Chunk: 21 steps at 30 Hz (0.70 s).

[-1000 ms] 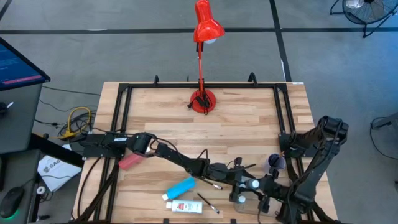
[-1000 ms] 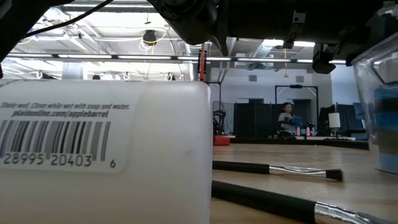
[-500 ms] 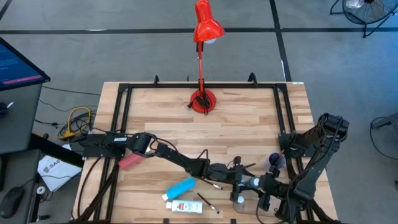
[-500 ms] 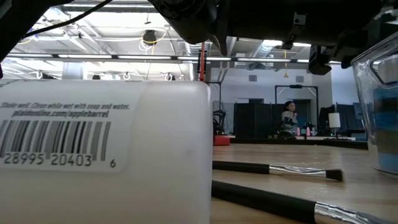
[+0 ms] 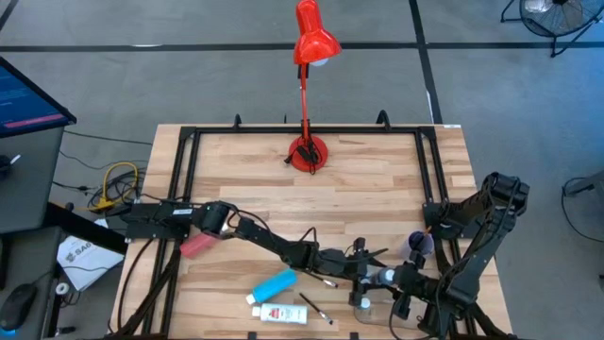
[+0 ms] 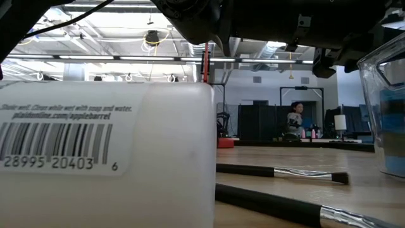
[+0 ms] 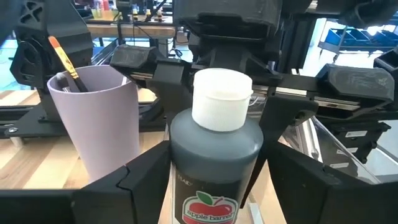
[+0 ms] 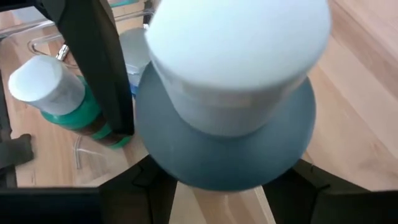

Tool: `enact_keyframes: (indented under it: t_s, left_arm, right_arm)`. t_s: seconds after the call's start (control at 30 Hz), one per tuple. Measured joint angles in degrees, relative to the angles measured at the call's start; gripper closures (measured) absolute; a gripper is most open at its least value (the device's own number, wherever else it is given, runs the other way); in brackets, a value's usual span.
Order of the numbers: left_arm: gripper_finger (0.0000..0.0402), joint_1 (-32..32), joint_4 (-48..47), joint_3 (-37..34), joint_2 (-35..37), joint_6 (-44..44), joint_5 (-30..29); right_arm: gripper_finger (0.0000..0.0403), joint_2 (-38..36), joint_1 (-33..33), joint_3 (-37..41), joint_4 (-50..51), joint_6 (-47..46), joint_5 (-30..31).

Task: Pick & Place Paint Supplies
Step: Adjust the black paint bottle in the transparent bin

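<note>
A grey paint bottle [image 7: 214,155] with a white cap is framed between the fingers [image 7: 118,193] of the left gripper [image 7: 211,186], which stand on either side of it; whether contact is made cannot be told. The right gripper [image 8: 217,186] is closed around the same bottle. Beyond the left fingers a lilac cup [image 7: 99,118] holding a brush [image 7: 65,62] is seen. A green bottle [image 8: 59,96] stands just past the right fingers.

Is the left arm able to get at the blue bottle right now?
Probably not right away. The left gripper sits around the grey bottle, facing the right gripper, and would have to back off first. The blue bottle lies uncovered beside that arm, so nothing else seems to block it.
</note>
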<state>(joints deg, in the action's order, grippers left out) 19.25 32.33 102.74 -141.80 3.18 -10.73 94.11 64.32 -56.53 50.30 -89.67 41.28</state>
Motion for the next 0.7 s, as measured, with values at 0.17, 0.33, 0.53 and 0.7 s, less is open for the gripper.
enact_keyframes:
  t_s: [0.17,0.33,0.53,0.7]
  left_arm:
    - [0.0159,0.02,0.15,0.0,0.0,0.01,-0.47]
    - [0.015,0.66,-0.57,-0.06,0.55,-2.04,-2.25]
    - [0.0136,2.69,-0.72,-0.11,2.55,-5.99,-6.28]
    - [0.0136,3.64,-1.32,-0.09,3.13,-7.72,-8.43]
  right_arm:
    - [0.0201,0.0,-0.27,0.0,0.44,-0.21,0.34]
    - [0.0165,0.0,-0.27,0.0,0.42,0.07,0.57]
    - [0.0123,0.02,-0.62,0.04,0.78,0.07,0.62]
    - [0.0099,0.02,-0.78,0.09,0.92,0.07,0.98]
